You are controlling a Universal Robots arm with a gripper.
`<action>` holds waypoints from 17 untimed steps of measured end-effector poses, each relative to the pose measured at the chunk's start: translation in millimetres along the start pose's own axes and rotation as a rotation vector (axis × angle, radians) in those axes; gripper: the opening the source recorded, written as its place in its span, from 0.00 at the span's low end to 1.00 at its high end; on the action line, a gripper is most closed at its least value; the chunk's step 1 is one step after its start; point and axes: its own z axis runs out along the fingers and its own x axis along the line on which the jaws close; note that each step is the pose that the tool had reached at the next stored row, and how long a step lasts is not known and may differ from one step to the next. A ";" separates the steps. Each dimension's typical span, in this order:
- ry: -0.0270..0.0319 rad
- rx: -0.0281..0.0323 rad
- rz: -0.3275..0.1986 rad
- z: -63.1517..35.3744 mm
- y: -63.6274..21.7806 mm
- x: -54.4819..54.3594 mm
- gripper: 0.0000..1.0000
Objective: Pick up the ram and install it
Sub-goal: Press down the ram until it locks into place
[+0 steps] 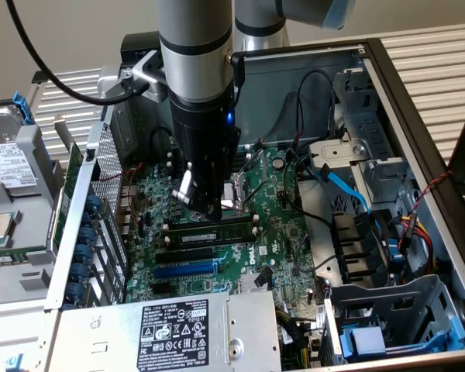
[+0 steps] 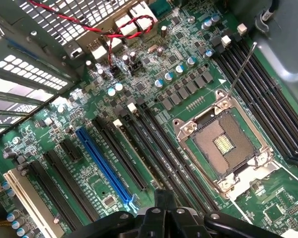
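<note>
The ram [image 1: 209, 230], a long green stick with black chips, stands on edge along a black memory slot in the middle of the motherboard [image 1: 283, 232]. My gripper [image 1: 207, 208] hangs on the arm straight above the stick's middle, its tip just over or touching the top edge; I cannot tell which. In the wrist view the gripper [image 2: 162, 206] sits over the row of long black slots, and a thin pale strip [image 2: 139, 156] running away from it looks like the ram's top edge.
A blue expansion slot [image 1: 184, 270] [image 2: 104, 166] lies beside the black slots. The CPU socket [image 2: 226, 144] is close on the other side. The power supply [image 1: 178, 325], a blue cable [image 1: 345, 186], drive cages and the case walls hem in the board.
</note>
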 end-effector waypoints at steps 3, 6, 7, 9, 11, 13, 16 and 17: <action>-0.0010 0.0030 0.028 -0.1 0.0 -0.1 0.11; -0.0007 0.0046 0.058 -1.0 0.0 -0.1 0.11; -0.0012 0.0047 0.070 -1.4 0.0 -0.1 0.11; -0.0018 0.0049 0.096 -2.1 0.0 -0.1 0.11; -0.0024 0.0052 0.124 -2.4 0.1 -0.1 0.11; -0.0026 0.0054 0.152 -2.9 0.1 -0.1 0.11; -0.0033 0.0058 0.192 -3.4 0.1 -0.1 0.11; -0.0035 0.0059 0.206 -3.6 0.1 -0.1 0.11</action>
